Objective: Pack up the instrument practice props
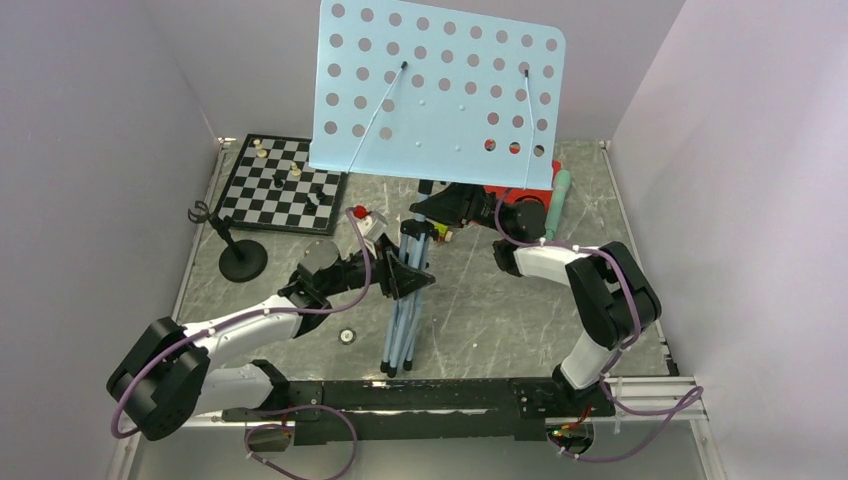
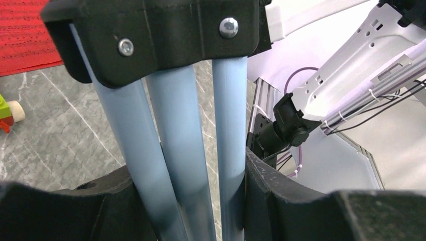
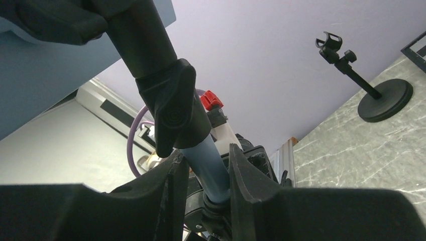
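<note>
left jaws gripping tripod legs [image 2: 176, 150], right jaws gripping stand pole [image 3: 205, 168]

We see the music stand [image 1: 440, 90] as smooth, painted sheet metal. Its legs [image 2: 176, 150] are satin blue tubes in a matt black plastic collar [image 2: 166, 30]. The grey table [image 1: 480, 320] looks marbled.

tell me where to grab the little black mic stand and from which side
I'd take the black mic stand by its thin upright post, between the clip and the round base. Come in level from the near side: the base is too wide and flat, the wall stands left and the chessboard behind.
</note>
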